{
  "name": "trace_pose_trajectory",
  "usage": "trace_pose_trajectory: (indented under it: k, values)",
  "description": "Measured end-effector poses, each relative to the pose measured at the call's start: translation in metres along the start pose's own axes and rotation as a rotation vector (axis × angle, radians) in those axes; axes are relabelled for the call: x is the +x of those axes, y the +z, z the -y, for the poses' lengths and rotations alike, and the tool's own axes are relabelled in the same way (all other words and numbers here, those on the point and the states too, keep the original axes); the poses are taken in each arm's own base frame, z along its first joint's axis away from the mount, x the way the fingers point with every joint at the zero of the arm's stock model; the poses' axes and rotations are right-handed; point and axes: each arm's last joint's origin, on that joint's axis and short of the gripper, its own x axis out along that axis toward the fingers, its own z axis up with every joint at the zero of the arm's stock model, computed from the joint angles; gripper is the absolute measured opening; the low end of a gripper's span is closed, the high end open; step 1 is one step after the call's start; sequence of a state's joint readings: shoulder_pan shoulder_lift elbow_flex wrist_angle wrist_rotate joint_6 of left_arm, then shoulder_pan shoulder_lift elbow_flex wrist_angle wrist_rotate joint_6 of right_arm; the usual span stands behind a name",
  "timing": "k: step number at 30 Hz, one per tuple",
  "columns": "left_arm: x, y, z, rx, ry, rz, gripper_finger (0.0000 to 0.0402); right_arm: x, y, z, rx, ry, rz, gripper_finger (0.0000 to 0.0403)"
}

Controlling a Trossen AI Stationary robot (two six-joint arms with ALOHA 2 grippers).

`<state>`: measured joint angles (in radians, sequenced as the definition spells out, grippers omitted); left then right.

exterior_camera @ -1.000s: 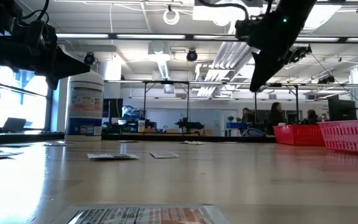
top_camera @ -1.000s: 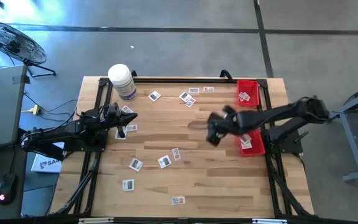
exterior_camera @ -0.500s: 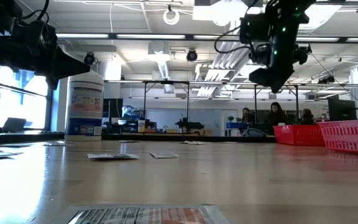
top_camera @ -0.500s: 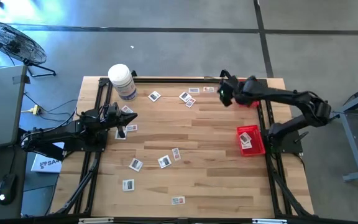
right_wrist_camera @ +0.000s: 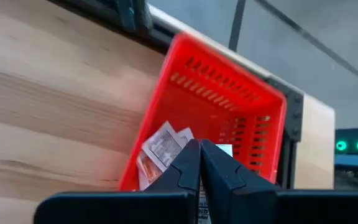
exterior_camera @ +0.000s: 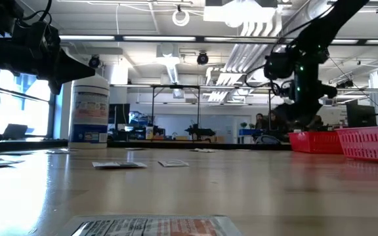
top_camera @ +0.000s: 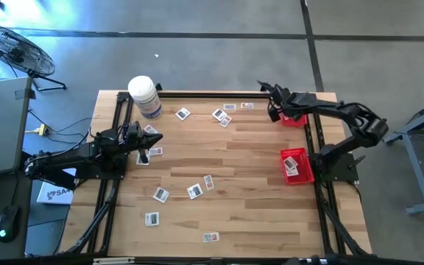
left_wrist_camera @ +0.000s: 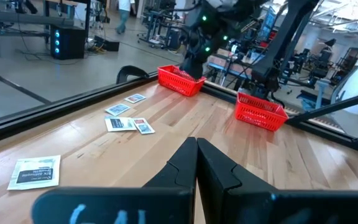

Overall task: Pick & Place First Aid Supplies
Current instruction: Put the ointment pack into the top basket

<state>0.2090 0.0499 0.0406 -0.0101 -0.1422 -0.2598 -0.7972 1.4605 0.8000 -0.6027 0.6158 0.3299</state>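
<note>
Several first aid supplies, small white packets (top_camera: 193, 191), lie flat and scattered on the wooden table; one lies close to the low camera (exterior_camera: 156, 226). My right gripper (top_camera: 271, 110) hangs shut over the far red basket (top_camera: 294, 120), slanting down at its open top (right_wrist_camera: 216, 93), where a few packets (right_wrist_camera: 163, 146) lie. My left gripper (top_camera: 158, 138) waits shut and level above the table's left side (left_wrist_camera: 196, 143). My right gripper (right_wrist_camera: 199, 155) shows a sliver of white (right_wrist_camera: 225, 149) beside its shut fingertips. I cannot tell whether that is a packet it holds or one lying in the basket below.
A big white jar (top_camera: 144, 96) stands at the far left corner. A second red basket (top_camera: 297, 165) with a packet in it sits near the right arm's base. Black frame rails run along the table's edges.
My right gripper has swung from above the table's middle toward the far right corner, sinking a little and turning, and now hangs over the far red basket. Its fingers stay shut. The packets on the table have not moved.
</note>
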Motion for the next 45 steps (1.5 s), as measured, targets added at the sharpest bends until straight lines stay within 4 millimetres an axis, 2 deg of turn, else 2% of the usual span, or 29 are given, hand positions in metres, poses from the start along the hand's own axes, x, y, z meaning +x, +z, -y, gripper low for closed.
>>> trace_pose_trajectory:
  k: [9,14,17,23,29,32,38,45]
  values:
    - [0.000,0.000,0.000,0.000,0.001,0.000,0.0001,0.022,-0.022,0.001,-0.076,0.011,-0.015,0.0031]
    - [0.000,0.000,0.000,0.000,0.000,0.000,0.0001,0.021,-0.020,0.001,-0.091,0.009,-0.008,0.0066]
    - [0.000,0.000,0.000,0.000,0.000,0.000,0.0001,0.012,-0.010,0.002,-0.103,0.017,0.006,0.0083]
    - [0.000,0.000,0.000,0.000,0.000,0.000,0.0001,-0.025,0.023,-0.003,-0.121,0.091,0.094,0.0096]
    - [0.000,0.000,0.000,0.000,0.001,-0.001,0.0001,-0.059,0.050,-0.026,-0.054,0.502,0.238,0.0092]
    - [0.000,0.000,0.000,0.000,0.000,0.000,0.0001,-0.063,0.056,-0.037,-0.031,0.572,0.308,0.0088]
    - [0.000,0.000,0.000,0.000,0.000,-0.001,0.0001,-0.046,0.057,-0.069,-0.020,0.655,0.288,0.0087]
    - [0.000,0.000,0.000,0.000,0.000,0.000,0.0001,-0.005,0.056,-0.090,0.048,0.626,0.192,0.0087]
